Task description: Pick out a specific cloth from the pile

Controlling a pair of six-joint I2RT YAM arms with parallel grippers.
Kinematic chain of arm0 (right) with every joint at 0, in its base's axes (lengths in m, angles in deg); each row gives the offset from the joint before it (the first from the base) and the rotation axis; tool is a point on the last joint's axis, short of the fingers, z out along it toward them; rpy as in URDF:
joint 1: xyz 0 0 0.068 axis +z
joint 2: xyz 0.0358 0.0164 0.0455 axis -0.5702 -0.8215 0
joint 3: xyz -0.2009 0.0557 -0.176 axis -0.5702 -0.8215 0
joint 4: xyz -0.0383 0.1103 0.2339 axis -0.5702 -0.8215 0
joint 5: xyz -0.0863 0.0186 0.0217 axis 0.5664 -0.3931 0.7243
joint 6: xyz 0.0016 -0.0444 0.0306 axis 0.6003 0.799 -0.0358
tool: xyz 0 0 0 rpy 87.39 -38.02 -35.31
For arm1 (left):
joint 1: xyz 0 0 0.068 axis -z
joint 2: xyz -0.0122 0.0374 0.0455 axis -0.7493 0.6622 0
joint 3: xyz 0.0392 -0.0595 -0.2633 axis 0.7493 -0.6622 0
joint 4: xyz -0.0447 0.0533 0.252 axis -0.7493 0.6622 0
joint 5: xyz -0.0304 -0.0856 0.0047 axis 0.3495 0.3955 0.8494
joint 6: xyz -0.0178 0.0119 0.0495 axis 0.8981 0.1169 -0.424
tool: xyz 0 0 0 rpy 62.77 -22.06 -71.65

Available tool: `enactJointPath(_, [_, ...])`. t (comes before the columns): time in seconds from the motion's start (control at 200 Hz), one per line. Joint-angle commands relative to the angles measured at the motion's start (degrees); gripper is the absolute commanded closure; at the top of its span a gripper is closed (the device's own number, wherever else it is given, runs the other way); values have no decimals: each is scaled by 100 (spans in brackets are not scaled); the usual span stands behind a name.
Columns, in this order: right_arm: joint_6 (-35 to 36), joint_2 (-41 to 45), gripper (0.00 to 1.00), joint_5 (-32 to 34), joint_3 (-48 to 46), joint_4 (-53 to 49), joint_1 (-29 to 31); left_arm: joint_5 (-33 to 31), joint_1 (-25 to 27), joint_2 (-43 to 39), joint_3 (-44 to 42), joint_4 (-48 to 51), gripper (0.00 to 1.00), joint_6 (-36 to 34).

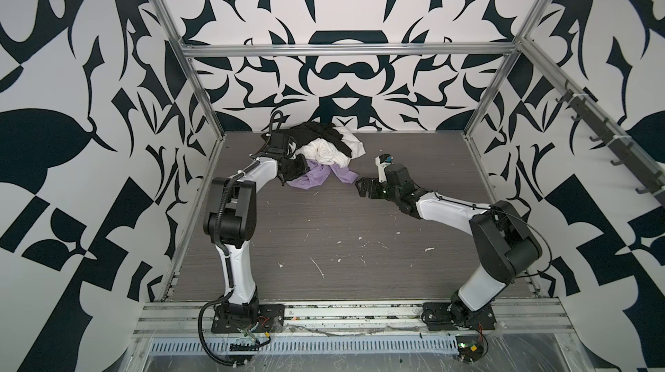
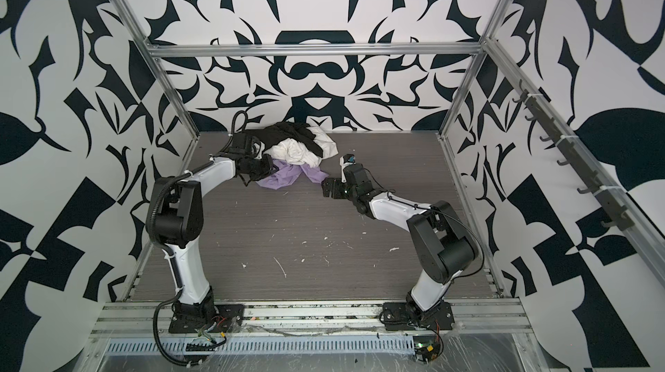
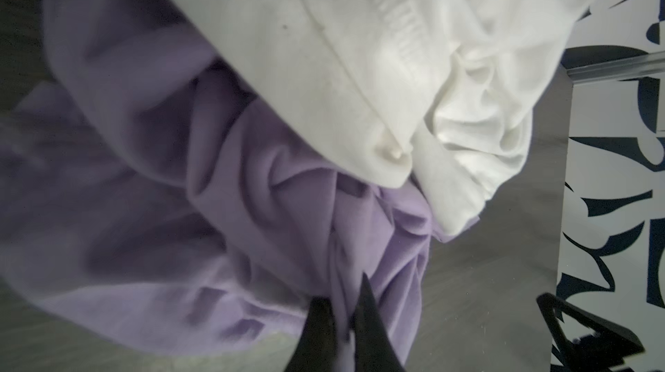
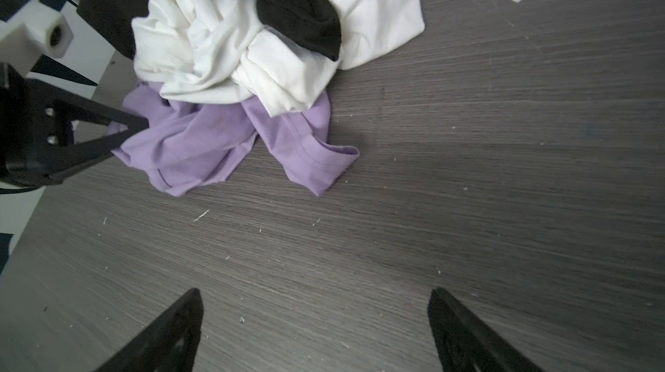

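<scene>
Left claw [image 3: 342, 291], low in frame, pinches a loose fold of the lavender cloth [image 3: 216, 190]; decent spot. Right claw [image 4: 316, 293] gapes empty. Thin and floppy, it may snag under the white cloth [image 3: 360, 64].

The back wall [image 1: 342, 10] and both side walls carry a bold black-and-white print of curved, leaf-like shapes. An aluminium frame [image 1: 342, 50] stands before them, with a crossbar along the back and slanted posts at the corners. On the right, a rail of dark hooks [image 1: 611, 143] runs along the frame. The table [image 1: 342, 230] has a dark grey wood-grain top, dotted with small white flecks [image 1: 318, 267] toward its near side. Along the near edge lies a slotted metal strip [image 1: 324, 345]. The light is soft and even.
</scene>
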Motion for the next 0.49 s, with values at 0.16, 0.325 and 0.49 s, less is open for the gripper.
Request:
enactJointPath(0.16, [-1287, -359, 3, -325, 507, 450, 17, -87, 409, -402, -430, -83, 100, 284])
enactJointPath(0.325, [-2425, -696, 8, -285, 751, 561, 97, -98, 429, -385, -496, -113, 100, 308])
enactJointPath(0.49, [-2796, -1016, 15, -143, 1194, 579, 422, -72, 438, -389, -521, -135, 100, 325])
